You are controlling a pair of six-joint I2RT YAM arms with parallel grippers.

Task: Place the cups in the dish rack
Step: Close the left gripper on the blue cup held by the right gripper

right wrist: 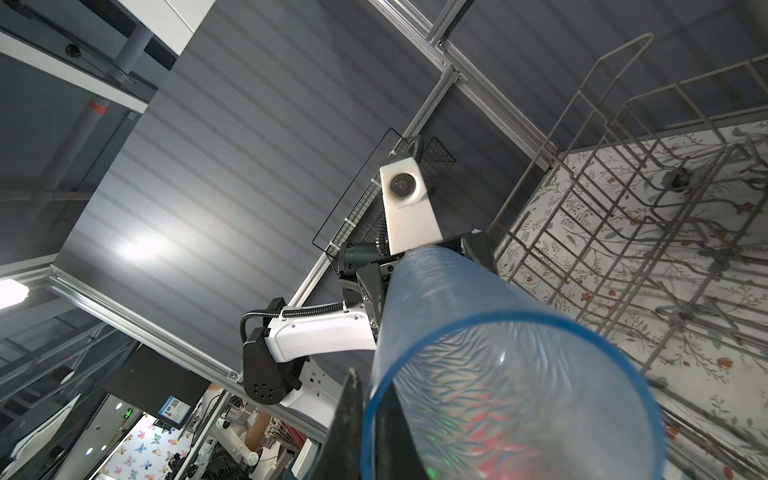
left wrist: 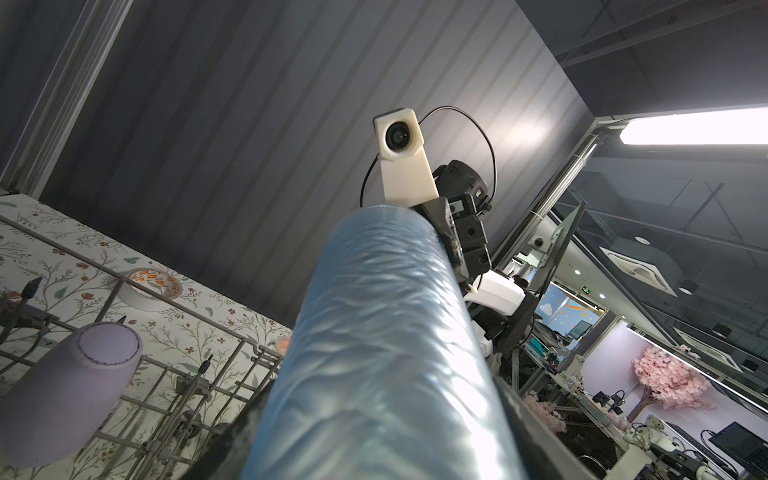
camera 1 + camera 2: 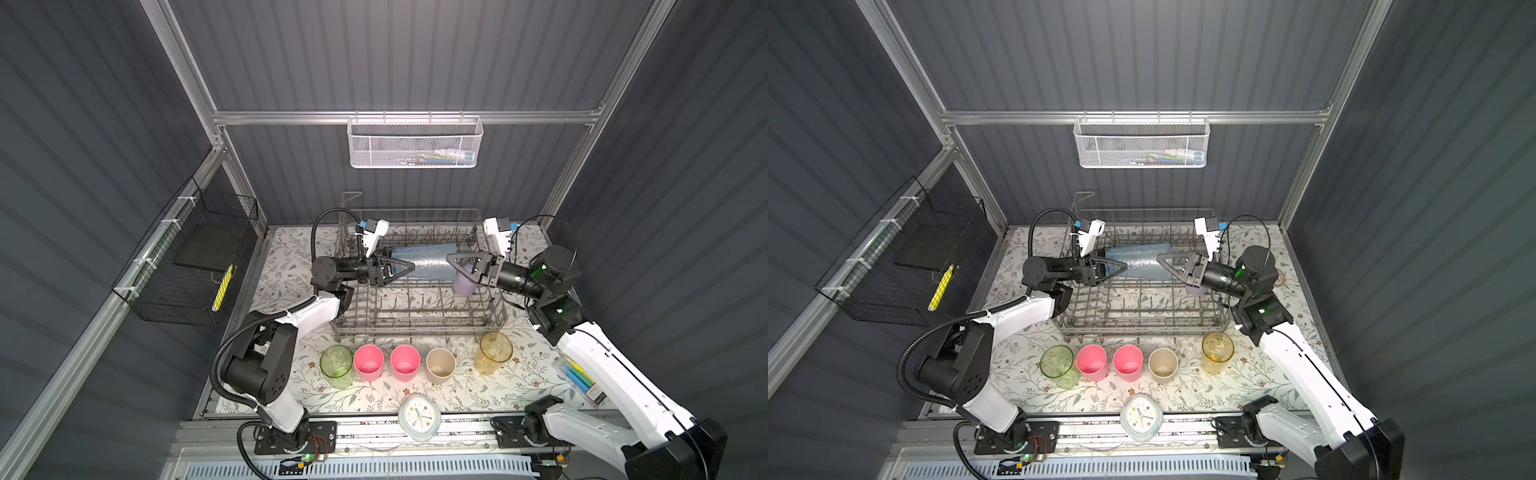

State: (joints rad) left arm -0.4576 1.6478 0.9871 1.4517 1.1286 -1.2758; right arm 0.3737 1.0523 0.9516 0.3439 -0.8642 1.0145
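Observation:
A translucent blue cup (image 3: pixel 424 262) lies on its side in the air above the grey dish rack (image 3: pixel 415 320), between both grippers. My right gripper (image 1: pixel 370 432) is shut on its rim, one finger inside and one outside. My left gripper (image 3: pixel 405 268) has its jaws on either side of the cup's base end (image 2: pixel 382 332); whether they press on it is unclear. A lavender cup (image 3: pixel 463 282) sits upside down and tilted on tines at the rack's right side. In front of the rack stand green (image 3: pixel 336 365), pink (image 3: pixel 368 363), pink (image 3: pixel 405 362), beige (image 3: pixel 440 365) and yellow (image 3: pixel 493 352) cups, all upright.
A small clock (image 3: pixel 419 417) lies at the table's front edge. A clear case of pens (image 3: pixel 579 380) sits front right under the right arm. A tape roll (image 2: pixel 151 286) lies to the right of the rack. A white mesh basket (image 3: pixel 415 143) hangs on the back rail, a black wire basket (image 3: pixel 191 266) on the left.

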